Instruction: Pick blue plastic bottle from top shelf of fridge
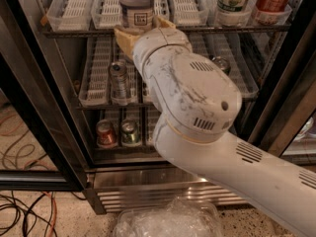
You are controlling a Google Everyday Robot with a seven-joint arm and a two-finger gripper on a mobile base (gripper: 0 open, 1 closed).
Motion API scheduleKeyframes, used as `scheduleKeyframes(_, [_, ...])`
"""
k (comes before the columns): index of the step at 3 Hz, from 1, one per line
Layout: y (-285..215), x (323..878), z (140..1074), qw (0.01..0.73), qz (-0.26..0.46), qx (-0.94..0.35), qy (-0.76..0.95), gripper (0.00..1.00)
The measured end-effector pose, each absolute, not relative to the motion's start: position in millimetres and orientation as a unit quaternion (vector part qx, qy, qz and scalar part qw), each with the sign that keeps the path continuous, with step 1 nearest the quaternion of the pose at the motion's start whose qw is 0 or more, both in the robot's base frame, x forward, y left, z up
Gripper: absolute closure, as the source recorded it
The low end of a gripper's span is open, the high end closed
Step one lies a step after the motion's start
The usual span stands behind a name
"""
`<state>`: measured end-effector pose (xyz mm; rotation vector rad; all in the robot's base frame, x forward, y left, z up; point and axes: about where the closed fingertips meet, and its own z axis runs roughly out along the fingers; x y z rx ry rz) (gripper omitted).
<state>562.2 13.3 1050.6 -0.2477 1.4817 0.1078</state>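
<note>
A: Bottle [136,9], position?
B: Upright in gripper, in front of top shelf [74,30] of fridge [163,181]. Long axis vertical. Cap cut off above view.
A: Gripper?
B: Gripper [143,29] up at shelf-front level, slightly below label. Tan fingers [122,34] closed, one left and one right of bottle base. Clamped on bottle.
A: Direction from pads to bottle?
B: None, bottle already between pads. Roughly centred.
A: Room?
B: Nothing in neighbouring lanes near front. Green-label bottle [235,4] and red one [270,1] well apart to right. Shelf's wire lip directly under fingers: likely snag if moved too low. Can [120,80] on middle rack below, left of wrist, out of reach line. Bulky arm across centre, hiding right part of middle rack.
</note>
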Motion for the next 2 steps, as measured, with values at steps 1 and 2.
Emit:
scheduleKeyframes(1, [8.0,546.5,1041.2,0.720,0.083,-0.118,0.679,1.00])
scheduleKeyframes(2, [-2.3,528.7,1035.5,0.716,0.094,-0.118,0.682,1.00])
